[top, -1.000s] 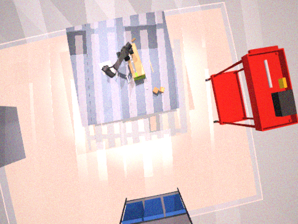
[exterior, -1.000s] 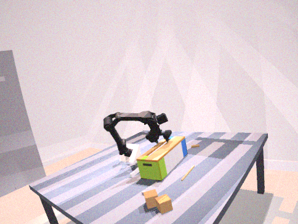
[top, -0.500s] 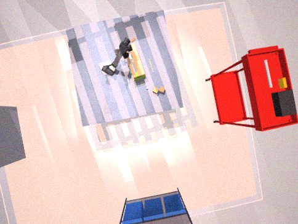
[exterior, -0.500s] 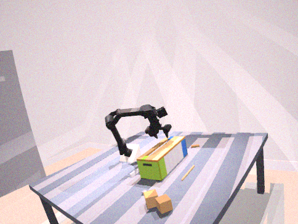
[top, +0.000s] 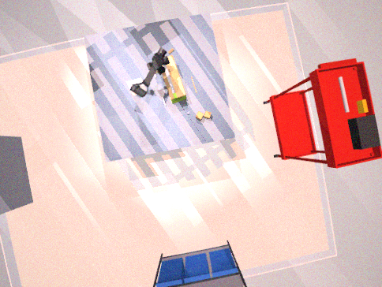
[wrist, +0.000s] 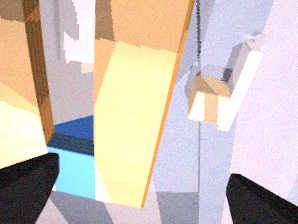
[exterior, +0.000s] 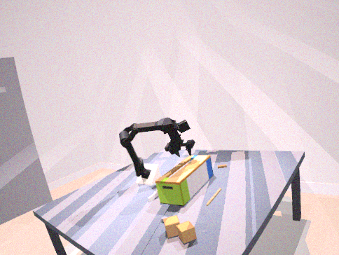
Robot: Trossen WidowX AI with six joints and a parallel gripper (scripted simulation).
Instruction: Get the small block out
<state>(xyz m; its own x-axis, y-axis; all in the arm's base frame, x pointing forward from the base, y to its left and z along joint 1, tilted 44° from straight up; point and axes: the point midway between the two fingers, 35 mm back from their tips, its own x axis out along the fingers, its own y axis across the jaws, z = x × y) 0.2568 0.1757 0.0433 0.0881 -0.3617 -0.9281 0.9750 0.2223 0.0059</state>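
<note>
The box (top: 178,95) (exterior: 173,195) (wrist: 135,130) stands upright, with a green end, a blue end and a lengthwise gap in its wooden top. A small tan block (wrist: 210,102) shows in the wrist view, on the table on the arm's side of the box, beside a white bar (wrist: 244,85). I cannot make it out in the top and exterior views. I cannot tell whether anything lies on the shelf. My gripper (exterior: 184,154) (wrist: 144,173) is open and empty, above the box near its blue end, clear of the block.
Two tan cubes (top: 200,116) (exterior: 186,232) stand on the table (top: 118,134) (exterior: 241,210) beyond the green end. A thin stick (top: 194,84) (exterior: 213,197) lies by the front side. A short wooden piece (top: 170,51) (exterior: 222,166) lies past the blue end.
</note>
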